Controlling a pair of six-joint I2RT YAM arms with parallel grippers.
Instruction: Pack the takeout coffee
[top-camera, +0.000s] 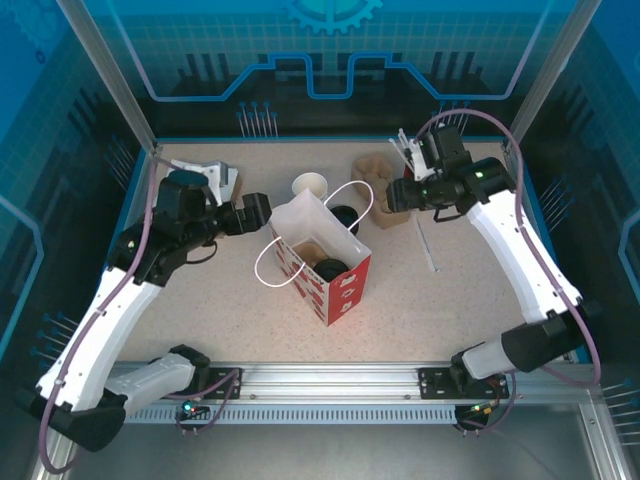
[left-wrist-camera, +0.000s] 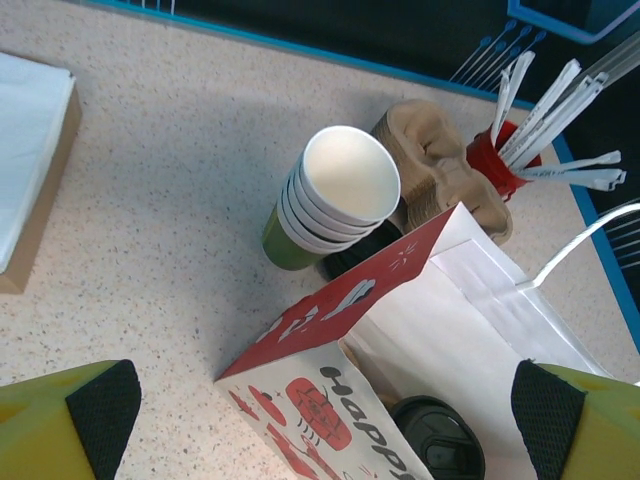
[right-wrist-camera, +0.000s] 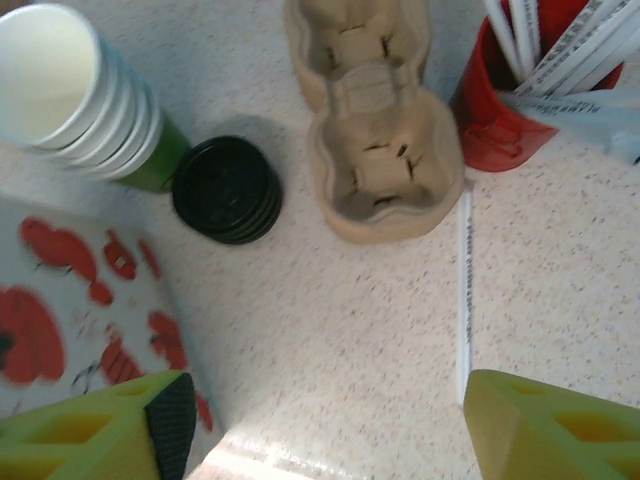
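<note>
Left tool (left-wrist-camera: 327, 420) is spread wide and empty, right at the paper bag (top-camera: 340, 290). The takeout coffee (top-camera: 330, 268) sits inside that bag, black lid up. Right tool (right-wrist-camera: 330, 430) hangs near the cardboard cup carrier (right-wrist-camera: 375, 130), fingers apart, gripping nothing.

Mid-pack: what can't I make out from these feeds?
Takeout coffee: left wrist view, cup body hidden inside the paper bag; lid cut by bottom edge.
Spare lid stack: left wrist view, mostly behind the bag's rim.
Red straw cup: top view, largely covered by the right arm.
Print on the paper bag: right wrist view, blurred, cut by left edge.
</note>
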